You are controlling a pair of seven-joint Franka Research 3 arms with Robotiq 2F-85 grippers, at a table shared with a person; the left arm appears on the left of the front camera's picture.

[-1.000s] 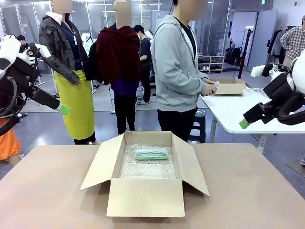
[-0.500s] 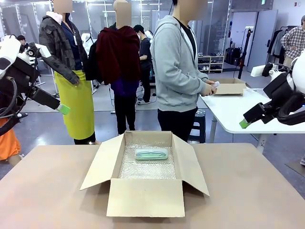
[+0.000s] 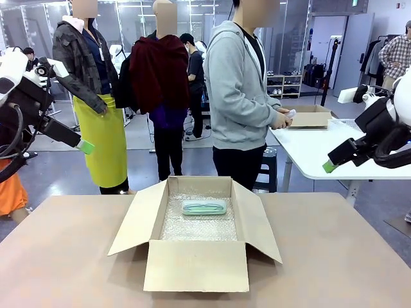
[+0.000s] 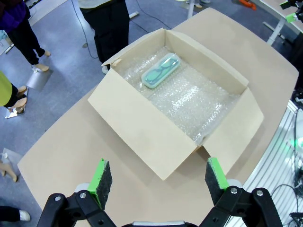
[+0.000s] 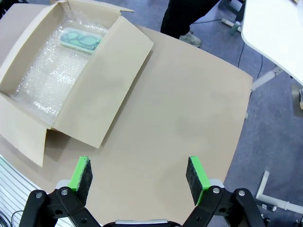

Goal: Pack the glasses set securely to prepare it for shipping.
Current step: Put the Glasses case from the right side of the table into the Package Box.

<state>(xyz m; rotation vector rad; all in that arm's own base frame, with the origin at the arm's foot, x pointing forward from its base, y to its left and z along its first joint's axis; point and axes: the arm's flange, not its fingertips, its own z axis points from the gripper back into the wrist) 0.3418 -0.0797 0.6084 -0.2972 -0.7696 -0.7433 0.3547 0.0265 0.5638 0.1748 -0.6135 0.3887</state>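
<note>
Open cardboard box (image 3: 196, 264) centred on the table (image 3: 58, 256); left pincer (image 4: 157, 176) and right pincer (image 5: 138, 172) released, held high at the sides.
Side flaps splay outward and the front flap drops forward, with bare tabletop on both sides and in front. The mint green glasses case (image 3: 203, 206), oblong with rounded ends and spectacles showing through its lid, lies flat and crosswise on bubble wrap (image 3: 199, 228) near the far wall.
</note>
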